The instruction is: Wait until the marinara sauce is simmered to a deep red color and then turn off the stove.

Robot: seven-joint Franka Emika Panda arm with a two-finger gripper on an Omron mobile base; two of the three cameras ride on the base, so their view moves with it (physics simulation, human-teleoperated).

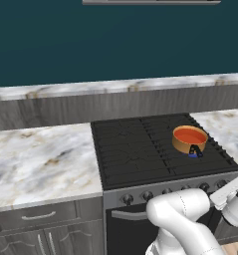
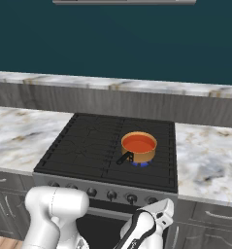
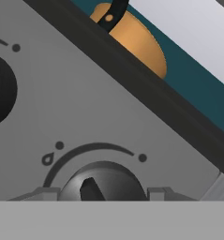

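The stove (image 1: 140,149) is taken as the landmark; it is set into a marbled counter (image 1: 41,159), with a grey back ledge (image 1: 115,102) behind it and a dark teal wall (image 1: 115,40) above that; a small copper-tan pot (image 1: 189,143) is seen standing on the stove's right-hand grates, toward the front, over a burner where a little blue flame (image 2: 140,164) is visible under its base; the marinara sauce (image 1: 189,135) is held inside the pot as a smooth orange-red disc, lying just below the rim; the pot's short dark handle (image 2: 124,158) is pointed toward the stove's front edge; a row of dark knobs (image 2: 111,195) is carried along the stove's grey steel front, with the oven door (image 1: 125,231) below; the gripper (image 3: 114,193) is held very close to that front panel, directly before one knob (image 3: 102,182), whose arc marking and flame symbol are seen around it; the two fingertips (image 3: 159,192) are seen on either side of the knob, apart from each other; whether the knob is actually touched or gripped cannot be told; the pot's side is seen above the stove's edge in the hand view.
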